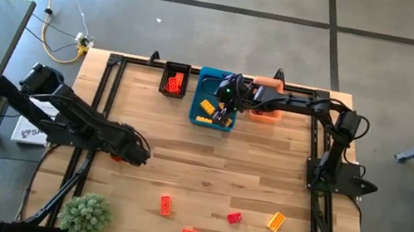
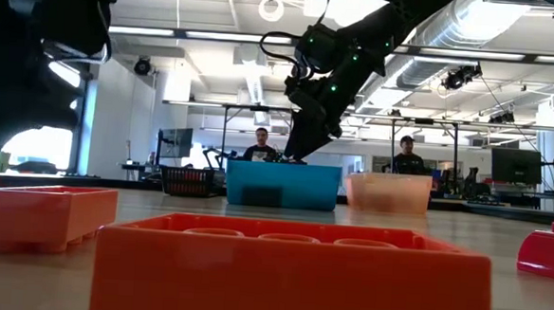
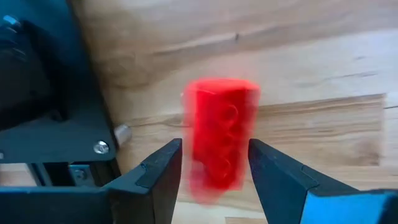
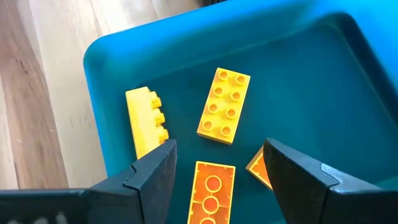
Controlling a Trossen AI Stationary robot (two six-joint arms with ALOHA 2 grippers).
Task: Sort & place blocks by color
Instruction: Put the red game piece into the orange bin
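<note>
The left tool [image 3: 214, 165] is hanging low over the desk [image 1: 214, 176], well away from the blue bin [image 1: 216, 99], its fingers spread with a red block [image 3: 219, 130] lying between them, untouched. The right tool [image 4: 217, 177] is hovering spread over the blue bin, empty, with yellow blocks [image 4: 224, 104] lying on the bin's floor just beneath it. Four more blocks [image 1: 234, 217] are lying across the desk from the bin.

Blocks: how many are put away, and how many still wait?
Done: yellow blocks lie in the blue bin, red ones in the black bin. Not yet in hand: the left gripper, jaws open around a red block. Left: four blocks on the table.
</note>
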